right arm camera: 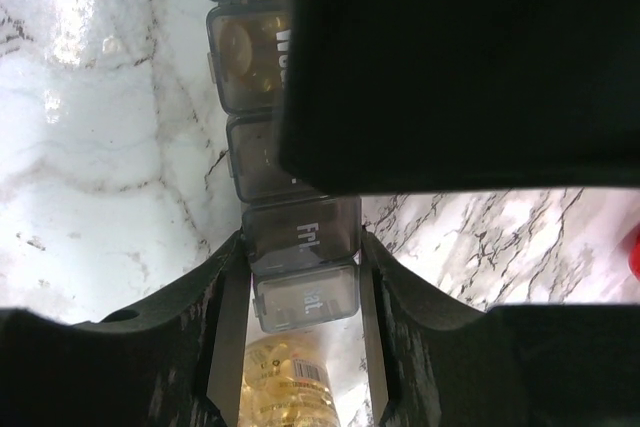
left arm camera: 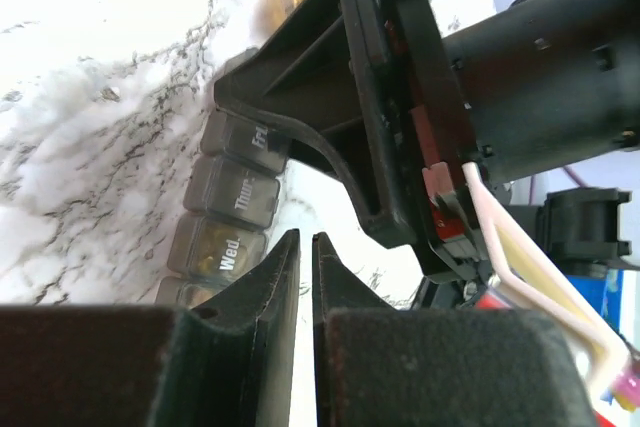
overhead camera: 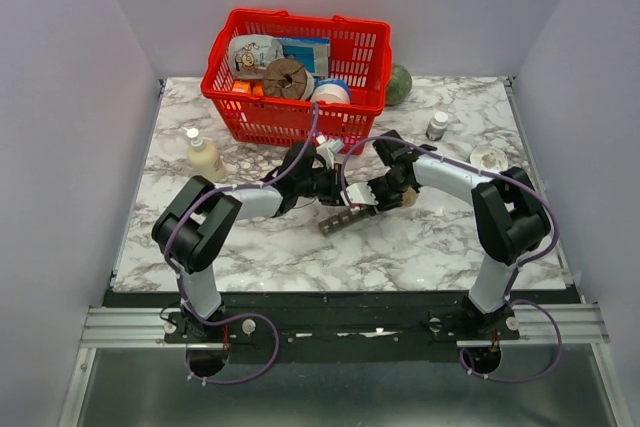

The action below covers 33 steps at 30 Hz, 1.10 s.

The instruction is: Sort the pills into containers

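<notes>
One marble table (overhead camera: 440, 242), with a red mesh basket (overhead camera: 280, 119) at its far edge holding assorted items; it isn't part of this job. Both arms meet mid-table over the container strip (overhead camera: 345, 219), which lies just in front of the basket. The right gripper (right arm camera: 300, 247) straddles the strip at its Fri/Sat end, with its fingers pressed against both long sides, so I read it as clamped on the strip. The left gripper (left arm camera: 300, 242) hovers right next to it. Its fingers are almost together with only a slit between them, and I can't see anything held. An amber pill bottle (right arm camera: 290, 377) sits just beyond the right gripper, close to the Sat end. Yellow pills (right arm camera: 245, 52) show through the Wed compartment. I can't tell what is in the other cells or whether the lids are latched. Main risk is crowding, since the two grippers are nearly touching and any lateral move by the left could hit the right fingers or nudge the strip. The strip is held only at one end, so a downward push at the free end could pivot it or pop it out of the grip. Pulling the right arm back could knock the bottle over.
</notes>
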Available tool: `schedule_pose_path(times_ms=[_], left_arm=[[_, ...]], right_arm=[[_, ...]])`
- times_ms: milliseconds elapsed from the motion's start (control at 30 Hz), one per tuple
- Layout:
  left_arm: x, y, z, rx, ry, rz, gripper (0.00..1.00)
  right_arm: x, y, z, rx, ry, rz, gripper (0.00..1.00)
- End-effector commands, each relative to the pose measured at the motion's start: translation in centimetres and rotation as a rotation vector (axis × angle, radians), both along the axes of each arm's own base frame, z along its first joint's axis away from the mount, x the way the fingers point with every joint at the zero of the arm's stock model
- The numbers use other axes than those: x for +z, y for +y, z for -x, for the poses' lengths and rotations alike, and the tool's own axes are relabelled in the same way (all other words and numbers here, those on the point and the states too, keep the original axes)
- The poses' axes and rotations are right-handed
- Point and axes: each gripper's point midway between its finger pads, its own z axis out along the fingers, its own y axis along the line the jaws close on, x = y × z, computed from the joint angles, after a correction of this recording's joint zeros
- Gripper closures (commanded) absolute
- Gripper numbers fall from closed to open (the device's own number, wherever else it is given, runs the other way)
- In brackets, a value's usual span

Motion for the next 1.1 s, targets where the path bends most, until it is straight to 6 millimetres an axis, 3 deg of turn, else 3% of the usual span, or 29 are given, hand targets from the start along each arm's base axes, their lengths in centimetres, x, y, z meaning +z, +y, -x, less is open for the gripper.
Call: schedule_pose_path(times_ms=[0, 100, 233, 367, 433, 533, 700, 867, 1067], left_arm=[[3.5, -0.5, -0.3, -0.003, -0.043, 0.082, 0.82], [3.0, -0.4, -0.4, -0.004, -0.035, 0.069, 0.83], [-0.7, 0.1, 0.2, -0.013, 0.051, -0.023, 0.83], [-6.7, 1.5, 1.4, -0.010, 0.177, -0.179, 0.86], [-8.5, 2.5, 1.7, 0.002, 0.199, -0.251, 0.86], [-9.3, 3.2, 1.7, 0.013, 0.196, -0.292, 0.86], [-7.0, 2.2, 0.8, 0.012, 0.160, -0.224, 0.85], [-2.2, 1.1, -0.2, 0.043, 0.125, -0.074, 0.77], [3.1, 1.7, -1.4, 0.084, 0.041, 0.027, 0.67]], right_arm=[[-1.2, 0.2, 0.6, -0.001, 0.047, -0.002, 0.62], [-1.2, 0.2, 0.6, -0.002, 0.049, -0.001, 0.62], [-1.2, 0.2, 0.6, -0.004, 0.047, 0.000, 0.62], [-1.3, 0.1, 0.6, -0.005, 0.047, 0.004, 0.62], [-1.3, 0.1, 0.6, -0.008, 0.048, 0.004, 0.62], [-1.2, 0.0, 0.5, -0.011, 0.044, 0.007, 0.62], [-1.1, 0.2, 0.3, -0.023, 0.044, 0.003, 0.60], [-0.8, 0.3, 0.2, -0.040, 0.033, -0.012, 0.43], [1.3, 1.2, -0.2, -0.055, 0.015, -0.071, 0.23]])
